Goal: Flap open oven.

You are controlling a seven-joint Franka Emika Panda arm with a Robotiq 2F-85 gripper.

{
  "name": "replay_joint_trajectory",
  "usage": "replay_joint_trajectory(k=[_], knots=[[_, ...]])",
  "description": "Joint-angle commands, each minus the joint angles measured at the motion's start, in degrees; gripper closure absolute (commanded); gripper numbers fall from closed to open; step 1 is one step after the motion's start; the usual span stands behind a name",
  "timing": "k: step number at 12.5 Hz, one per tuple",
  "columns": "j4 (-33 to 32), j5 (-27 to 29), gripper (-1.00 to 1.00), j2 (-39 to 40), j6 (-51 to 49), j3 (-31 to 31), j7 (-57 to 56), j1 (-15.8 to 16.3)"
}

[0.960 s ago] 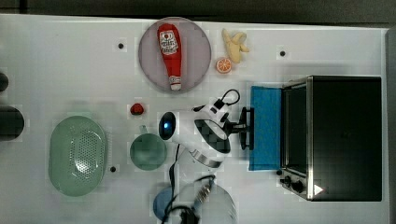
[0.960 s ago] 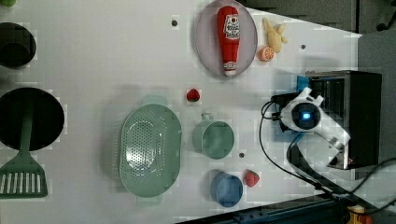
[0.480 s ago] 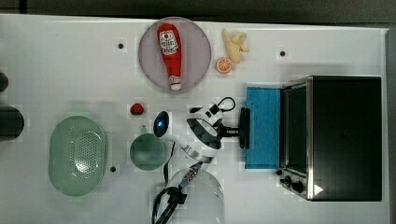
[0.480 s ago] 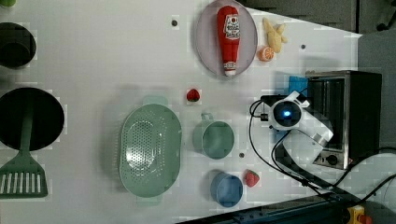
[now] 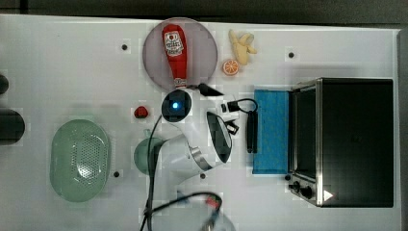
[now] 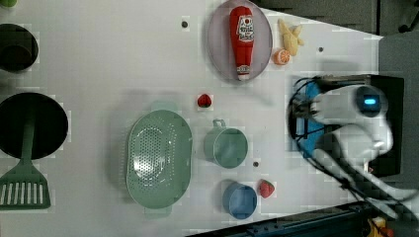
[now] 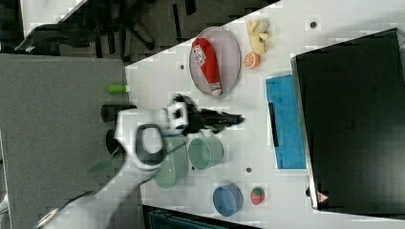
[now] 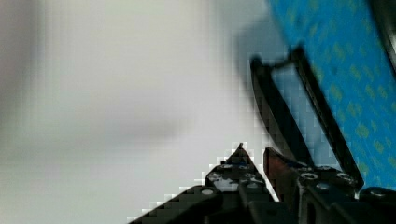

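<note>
My end effector [image 7: 237,119] is almost shut. In the wrist view its two black fingertips [image 8: 240,151] stand with a narrow slit between them, and nothing sits in that slit, so I am grasping nothing. In the right view the fingers point mostly downward, with a strip of bare white desk [image 5: 72,62] between their tips and the door's handle. In the wrist view the handle [image 8: 280,116] is just ahead of the fingers. There one finger overlaps its lower end, so from that view I cannot tell if it touches.

The oven [image 5: 356,139] stands at the right edge of the desk in the top view, nearer to the lower right corner than to the upper one. Its long side runs along that edge, and its front faces the top view's left, toward the middle of the desk. The door [image 5: 272,130] is already flapped down. It lies about flat in front of the oven with the blue glass upward, hinged at the silver frame. The black bar handle [image 5: 251,130] is on the door's free edge, the edge farthest from the oven body, and runs parallel to the oven's front. The knobs [image 5: 300,185] are at the front's end nearer to the top view's lower edge of the desk.
</note>
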Motion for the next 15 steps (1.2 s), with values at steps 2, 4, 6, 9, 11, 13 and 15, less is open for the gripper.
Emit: replay_joint_trajectory(k=[2,4,6,9,11,13,15], knots=[[1.5,9.4,0.65,-11.1,-6.8,0.1,2.7,-1.0],[1.9,13.4,0.65,-17.5,-11.5,0.0,2.7,-1.2],[2.3,18.1,0.65,-23.8,-16.6,-0.5,2.6,-1.3],[3.1,21.7,0.65,-30.7,-22.6,-1.2,2.7,-1.3],[4.3,21.7,0.65,-33.6,-25.4,-1.2,2.6,-1.3],[6.5,21.7,0.65,-35.3,-31.1,-1.1,2.7,-1.3],[10.1,21.7,0.65,-35.6,-37.2,-1.1,2.5,-1.2]])
